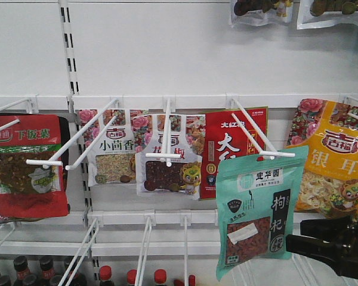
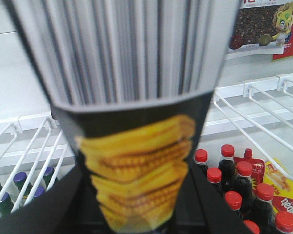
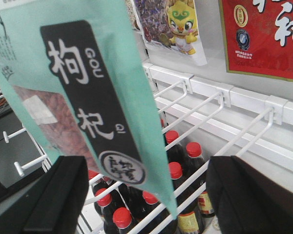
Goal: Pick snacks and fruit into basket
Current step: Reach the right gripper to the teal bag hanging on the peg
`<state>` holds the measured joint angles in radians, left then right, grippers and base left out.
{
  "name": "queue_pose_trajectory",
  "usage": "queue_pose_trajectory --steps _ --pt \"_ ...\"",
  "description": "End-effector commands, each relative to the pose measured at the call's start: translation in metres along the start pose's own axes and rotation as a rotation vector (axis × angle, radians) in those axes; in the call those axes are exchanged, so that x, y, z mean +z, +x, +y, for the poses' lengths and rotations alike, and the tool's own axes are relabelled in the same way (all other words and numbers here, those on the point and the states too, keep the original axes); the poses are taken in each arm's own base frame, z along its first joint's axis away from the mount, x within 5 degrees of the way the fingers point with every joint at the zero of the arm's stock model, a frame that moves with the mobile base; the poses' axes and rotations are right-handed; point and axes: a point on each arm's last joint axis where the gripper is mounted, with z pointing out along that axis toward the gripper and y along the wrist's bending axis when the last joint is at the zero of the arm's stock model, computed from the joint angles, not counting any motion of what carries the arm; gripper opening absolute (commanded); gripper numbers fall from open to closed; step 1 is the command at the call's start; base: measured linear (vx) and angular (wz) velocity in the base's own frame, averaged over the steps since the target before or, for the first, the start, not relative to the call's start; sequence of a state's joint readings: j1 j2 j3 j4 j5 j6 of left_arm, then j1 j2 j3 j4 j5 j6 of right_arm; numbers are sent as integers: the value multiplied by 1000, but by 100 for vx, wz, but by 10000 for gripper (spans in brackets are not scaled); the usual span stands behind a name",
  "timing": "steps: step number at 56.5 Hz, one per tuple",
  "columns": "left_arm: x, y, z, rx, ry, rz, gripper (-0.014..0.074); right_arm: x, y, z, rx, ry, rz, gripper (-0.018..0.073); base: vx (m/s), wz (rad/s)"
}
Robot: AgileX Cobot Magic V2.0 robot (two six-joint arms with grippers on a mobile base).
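A teal goji snack bag (image 1: 259, 208) hangs at the front of a white hook. In the right wrist view the bag's (image 3: 88, 87) lower corner dangles between my right gripper's (image 3: 144, 165) wide-open fingers, without touching either. That gripper (image 1: 303, 237) shows black at the lower right, just beside the bag. My left gripper (image 2: 136, 214) is shut on a black and grey-striped snack packet (image 2: 136, 161) printed with yellow ridged crisps, which fills its view. No fruit and no basket are in view.
Other snack bags hang on hooks: a red-green one (image 1: 27, 167), a white one (image 1: 113, 155), a red one (image 1: 235, 149), a yellow one (image 1: 334, 161). White wire hooks (image 1: 149, 250) jut out below. Red-capped dark bottles (image 3: 178, 170) stand on the shelf underneath (image 2: 234, 180).
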<state>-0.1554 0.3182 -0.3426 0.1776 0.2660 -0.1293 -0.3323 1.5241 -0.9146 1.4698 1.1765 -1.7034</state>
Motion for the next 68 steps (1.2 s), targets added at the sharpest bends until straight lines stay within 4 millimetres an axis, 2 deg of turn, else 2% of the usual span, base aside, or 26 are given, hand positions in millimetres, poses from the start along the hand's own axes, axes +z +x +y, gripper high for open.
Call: queue_pose_trajectory --steps 1,11,24,37,53,68 --pt "-3 -20 0 2 10 -125 11 -5 -28 12 -68 -88 -109 561 0 0" --pt "-3 -20 0 2 10 -125 11 -5 -45 6 -89 -88 -115 561 0 0" --pt "-3 -20 0 2 10 -125 11 11 -59 18 -127 -152 -108 561 0 0" --pt "-3 -20 0 2 10 -125 11 30 -57 24 -124 -214 -87 561 0 0" --pt "-3 -20 0 2 10 -125 11 29 -58 26 -95 -217 -74 561 0 0" --pt "-3 -20 0 2 10 -125 11 37 -62 52 -123 -279 -37 557 0 0"
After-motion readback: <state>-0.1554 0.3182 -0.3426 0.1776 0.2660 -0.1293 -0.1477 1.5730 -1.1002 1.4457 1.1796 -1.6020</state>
